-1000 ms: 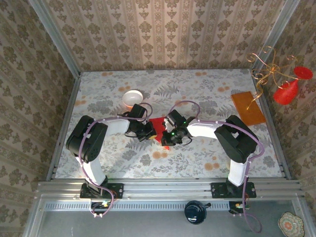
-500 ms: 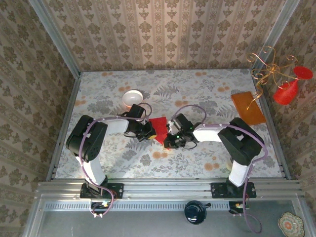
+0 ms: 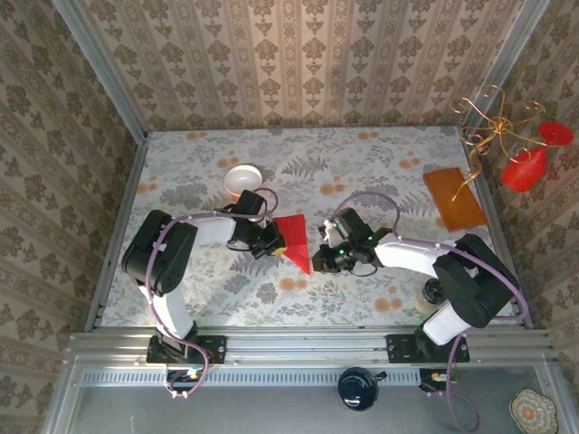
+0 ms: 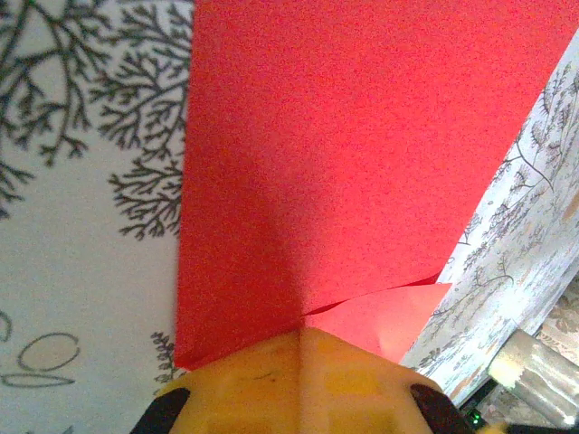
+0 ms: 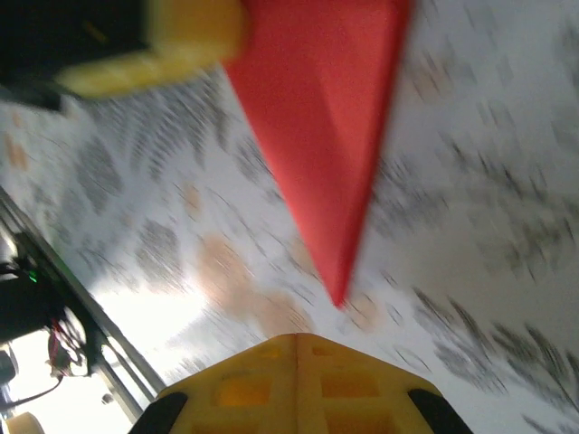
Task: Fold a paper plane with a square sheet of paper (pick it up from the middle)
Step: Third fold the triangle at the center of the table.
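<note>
The left pincer (image 3: 273,242) is clamped on the left edge of the red paper sheet (image 3: 296,237), which is folded into a wedge pointing near and lies mid-desk (image 3: 380,172), while the right pincer (image 3: 324,257), closed and empty, sits just right of its tip.

Paper plane (image 4: 344,163) matt, fine-grained paper (crisp creases); table cover (image 3: 380,172) matt, smooth print
</note>
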